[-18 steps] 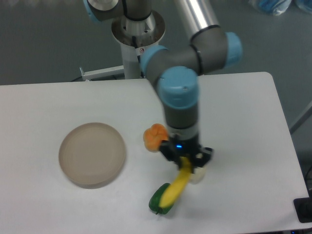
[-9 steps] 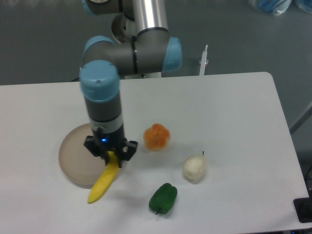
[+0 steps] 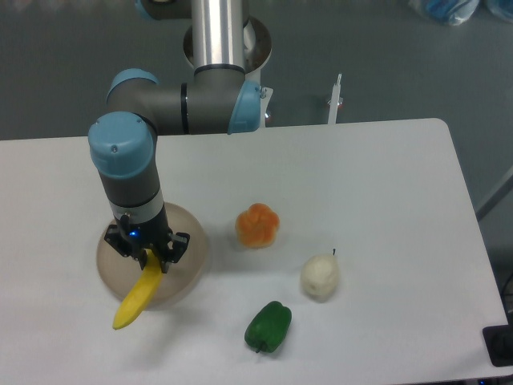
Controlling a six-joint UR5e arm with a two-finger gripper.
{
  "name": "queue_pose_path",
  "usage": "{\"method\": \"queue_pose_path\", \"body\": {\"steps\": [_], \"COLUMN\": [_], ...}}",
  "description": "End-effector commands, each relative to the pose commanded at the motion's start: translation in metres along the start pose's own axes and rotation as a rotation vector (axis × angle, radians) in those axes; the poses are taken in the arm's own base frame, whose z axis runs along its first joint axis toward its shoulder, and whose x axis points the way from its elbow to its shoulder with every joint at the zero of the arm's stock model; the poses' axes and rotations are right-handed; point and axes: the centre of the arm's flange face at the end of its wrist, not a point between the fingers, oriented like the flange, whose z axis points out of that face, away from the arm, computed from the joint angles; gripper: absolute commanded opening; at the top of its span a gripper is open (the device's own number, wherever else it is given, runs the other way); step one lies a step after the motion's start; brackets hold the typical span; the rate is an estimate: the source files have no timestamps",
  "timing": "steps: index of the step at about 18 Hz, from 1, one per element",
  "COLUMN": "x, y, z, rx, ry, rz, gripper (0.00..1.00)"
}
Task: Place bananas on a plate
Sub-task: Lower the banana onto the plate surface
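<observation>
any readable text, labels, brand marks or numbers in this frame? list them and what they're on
None readable.
Arm: no legible brand mark or number shows on its grey links or blue joint caps.
Gripper: only a small blue light, no text.
Banana, plate, green pepper, table: no labels or stickers visible.

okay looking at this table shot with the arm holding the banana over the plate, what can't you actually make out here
- Claw: its fingertips are hidden behind its own body and the banana, so the grip itself is unseen.
- Plate: the arm covers its back and middle; much of its right side still shows.
- Banana height: from this single overhead camera I cannot tell whether it touches the plate or hangs above it.
- Green pepper: its stem is too small to make out.
</observation>
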Motion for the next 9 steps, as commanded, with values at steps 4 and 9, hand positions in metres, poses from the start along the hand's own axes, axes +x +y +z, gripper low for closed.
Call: {"method": "queue_pose_path", "body": {"steps": [4, 9], "x": [0.003, 0.004], "y": [0.010, 0.022], "z": [0.014, 0.032], "rx": [-0.022, 0.011], "ry": [0.001, -0.045], "rz": [0.040, 0.078], "gripper": [0.26, 0.26]}}
